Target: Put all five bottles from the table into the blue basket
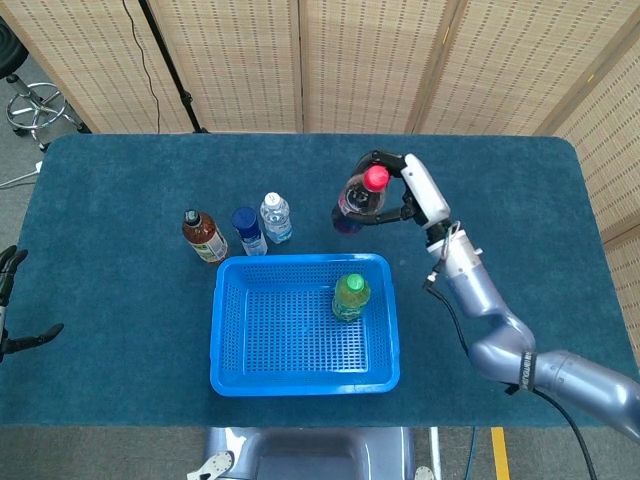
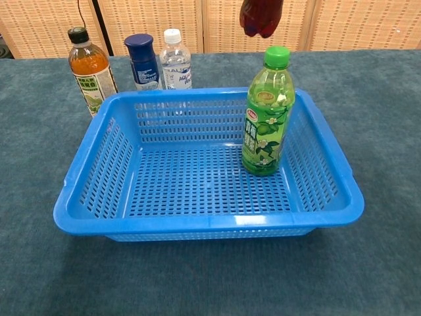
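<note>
My right hand (image 1: 405,192) grips a dark red bottle with a red cap (image 1: 362,197) and holds it in the air above the table, behind the blue basket (image 1: 232,340). In the chest view only the bottle's bottom (image 2: 261,17) shows at the top edge. A green bottle (image 1: 350,297) (image 2: 266,113) stands upright in the basket's right part. On the table behind the basket (image 2: 329,191) stand a brown tea bottle (image 1: 203,236) (image 2: 91,70), a blue-capped bottle (image 1: 248,230) (image 2: 143,61) and a clear water bottle (image 1: 276,217) (image 2: 175,60). My left hand (image 1: 12,318) hangs off the table's left edge, fingers apart.
The teal table (image 1: 520,200) runs wide on both sides of the basket. Woven screens (image 1: 370,60) stand behind the table. A stool (image 1: 35,105) and a stand pole (image 1: 170,65) are at the back left.
</note>
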